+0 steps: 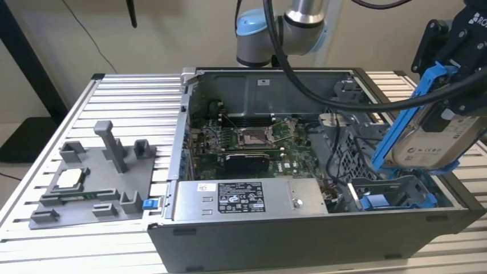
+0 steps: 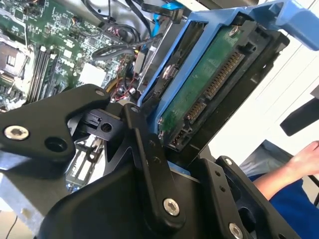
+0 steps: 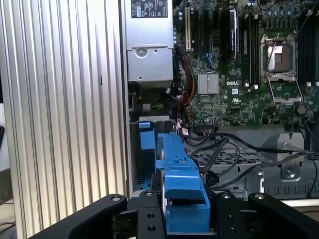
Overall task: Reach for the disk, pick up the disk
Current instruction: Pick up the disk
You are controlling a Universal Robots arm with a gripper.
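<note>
– So where is the disk (image 1: 432, 149) now?

– Up in the air at the exterior view's right, above the open corner of the computer case (image 1: 304, 240), tilted steeply. The gripper (image 1: 457, 74) is closed on its blue frame; in the second wrist view the black fingers (image 2: 144, 149) clamp the frame's end, circuit side showing.

– How would you handle the lift well?

– Keep the squeeze on the frame, not the drive body, and hold the tilt steady so it cannot swing.

– Any room to move?

– Open space above. Below sit the blue bay (image 1: 396, 197), loose cables (image 3: 224, 149) and the case wall, all close to the lower edge. A person's hand (image 2: 304, 159) is near too.
</note>
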